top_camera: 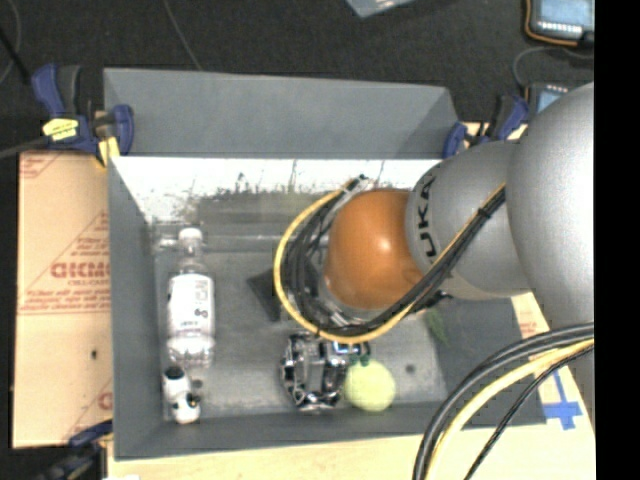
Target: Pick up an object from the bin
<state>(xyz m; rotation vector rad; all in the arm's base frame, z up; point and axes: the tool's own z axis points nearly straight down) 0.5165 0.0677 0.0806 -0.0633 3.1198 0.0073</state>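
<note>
My gripper (312,380) hangs low over the bin's front middle, its dark body just below the orange cover. A yellow-green tennis ball (370,387) lies right beside it, on its right, touching or nearly touching it. Nothing shows between its fingers. A dark flat piece (264,290) lies on the floor to the upper left of the gripper.
A clear plastic bottle (190,306) with a white cap lies lengthwise along the left wall. A small white figure with black marks (180,395) sits in the front left corner. A thin green thing (435,324) peeks out under the arm at right.
</note>
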